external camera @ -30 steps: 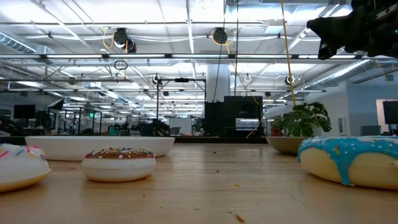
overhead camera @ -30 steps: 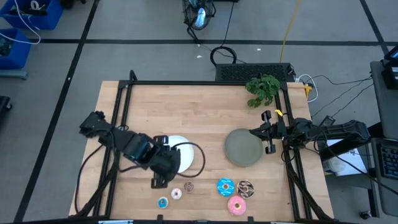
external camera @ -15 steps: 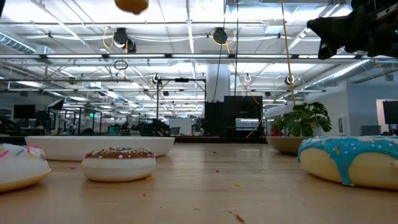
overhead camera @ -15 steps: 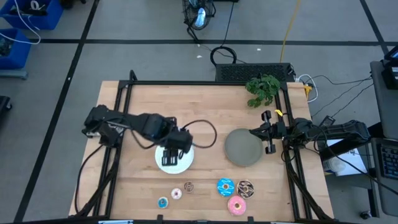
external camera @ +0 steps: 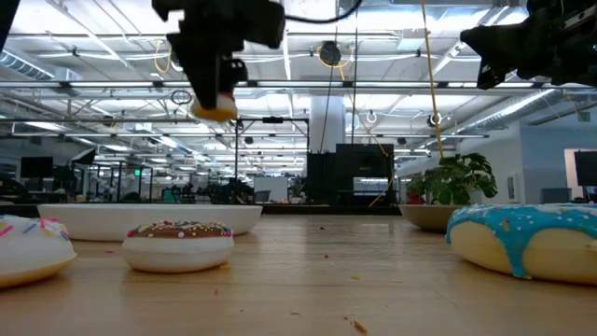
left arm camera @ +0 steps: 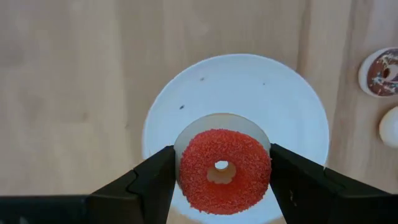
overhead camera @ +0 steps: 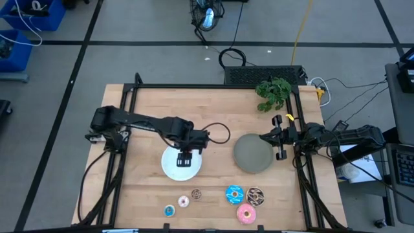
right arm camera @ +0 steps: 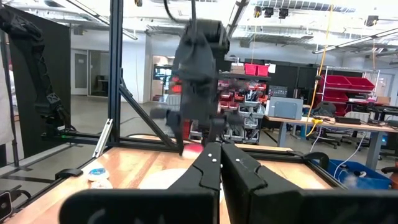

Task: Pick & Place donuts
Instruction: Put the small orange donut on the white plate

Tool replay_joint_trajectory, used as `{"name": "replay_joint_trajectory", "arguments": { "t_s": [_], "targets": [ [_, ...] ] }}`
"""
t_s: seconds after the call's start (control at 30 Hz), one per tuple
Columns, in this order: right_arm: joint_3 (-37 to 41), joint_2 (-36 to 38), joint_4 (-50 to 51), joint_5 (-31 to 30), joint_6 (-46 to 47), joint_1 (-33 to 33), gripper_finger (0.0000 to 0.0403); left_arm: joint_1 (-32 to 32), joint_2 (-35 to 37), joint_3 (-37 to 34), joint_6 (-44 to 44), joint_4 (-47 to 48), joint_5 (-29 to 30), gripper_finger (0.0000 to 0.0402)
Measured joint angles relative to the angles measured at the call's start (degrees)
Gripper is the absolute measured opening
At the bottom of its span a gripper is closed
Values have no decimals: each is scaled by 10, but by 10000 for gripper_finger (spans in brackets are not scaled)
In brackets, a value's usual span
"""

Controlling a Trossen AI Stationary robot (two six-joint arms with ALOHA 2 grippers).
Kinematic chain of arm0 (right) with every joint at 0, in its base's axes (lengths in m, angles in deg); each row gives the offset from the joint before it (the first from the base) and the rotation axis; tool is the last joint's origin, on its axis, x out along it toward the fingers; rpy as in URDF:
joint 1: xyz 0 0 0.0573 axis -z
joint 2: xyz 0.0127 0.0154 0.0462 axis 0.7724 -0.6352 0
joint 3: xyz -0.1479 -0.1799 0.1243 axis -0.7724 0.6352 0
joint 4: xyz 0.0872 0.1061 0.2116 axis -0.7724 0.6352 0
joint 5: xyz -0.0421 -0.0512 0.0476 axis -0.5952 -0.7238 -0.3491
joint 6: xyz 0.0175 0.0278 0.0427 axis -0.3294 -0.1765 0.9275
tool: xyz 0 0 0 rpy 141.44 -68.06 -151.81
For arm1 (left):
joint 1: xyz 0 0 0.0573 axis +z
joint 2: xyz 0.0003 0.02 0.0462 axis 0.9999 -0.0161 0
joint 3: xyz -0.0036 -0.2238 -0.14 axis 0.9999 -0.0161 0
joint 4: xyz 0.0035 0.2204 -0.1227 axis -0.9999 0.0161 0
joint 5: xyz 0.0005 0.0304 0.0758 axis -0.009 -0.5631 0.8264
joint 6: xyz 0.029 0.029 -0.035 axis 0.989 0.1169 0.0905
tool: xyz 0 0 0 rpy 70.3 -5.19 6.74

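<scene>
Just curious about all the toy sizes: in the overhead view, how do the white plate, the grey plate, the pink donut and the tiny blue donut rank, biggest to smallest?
1. The white plate and the grey plate look about alike; too close to rank.
2. The pink donut.
3. The tiny blue donut, clearly the smallest.

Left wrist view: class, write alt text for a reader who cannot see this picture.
The left gripper holds a red donut between its two dark fingers, directly above a white plate on the wooden table. A brown donut lies on the table beside the plate.
</scene>
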Motion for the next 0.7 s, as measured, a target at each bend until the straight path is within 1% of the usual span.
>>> {"name": "replay_joint_trajectory", "arguments": {
  "t_s": [0.1,0.27,0.43,0.53,0.7],
  "targets": [
    [0,0,0,0,0,0,0,7,0,-44,9,-45,-4,241],
    [0,0,0,0,0,0,0,19,0,-115,10,-100,-18,241],
    [0,0,0,0,0,0,0,30,0,-175,14,-143,-19,241],
    [0,0,0,0,0,0,0,36,0,-193,13,-179,-19,241],
    [0,0,0,0,0,0,0,40,0,-195,11,-182,-13,241]
  ]
}}
